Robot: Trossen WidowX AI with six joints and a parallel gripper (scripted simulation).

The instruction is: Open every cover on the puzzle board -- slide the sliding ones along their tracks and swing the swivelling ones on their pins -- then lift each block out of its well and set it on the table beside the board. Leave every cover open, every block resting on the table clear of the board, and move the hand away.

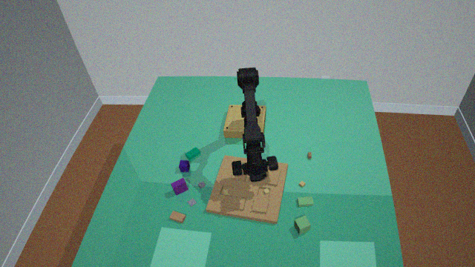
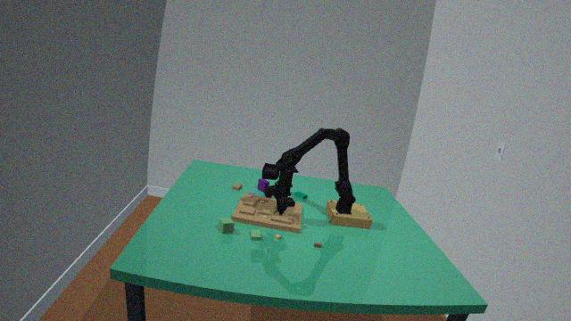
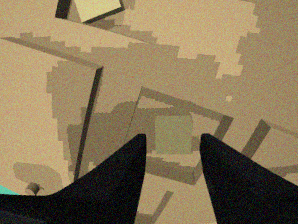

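Observation:
The tan puzzle board (image 1: 276, 212) (image 2: 250, 218) (image 3: 200, 23) lies in the middle of the green table. My gripper (image 1: 256, 179) (image 2: 283, 209) (image 3: 173, 141) hangs low over the board's far part, fingers partly apart and holding nothing. In the wrist view a dull green block (image 3: 174, 128) sits in an uncovered well just past the fingertips, between the two fingers. A pale yellow block (image 1: 266, 191) sits in another well further along the board. The arm hides the green block in the top and exterior views.
Loose blocks lie on the table around the board: teal (image 1: 192, 153), two purple (image 1: 184, 165) (image 1: 179, 185) and orange (image 1: 177, 216) on the left, two green (image 1: 305, 201) (image 1: 302, 224) and small orange ones (image 1: 302, 183) on the right. The arm's tan base (image 1: 234, 126) stands behind the board.

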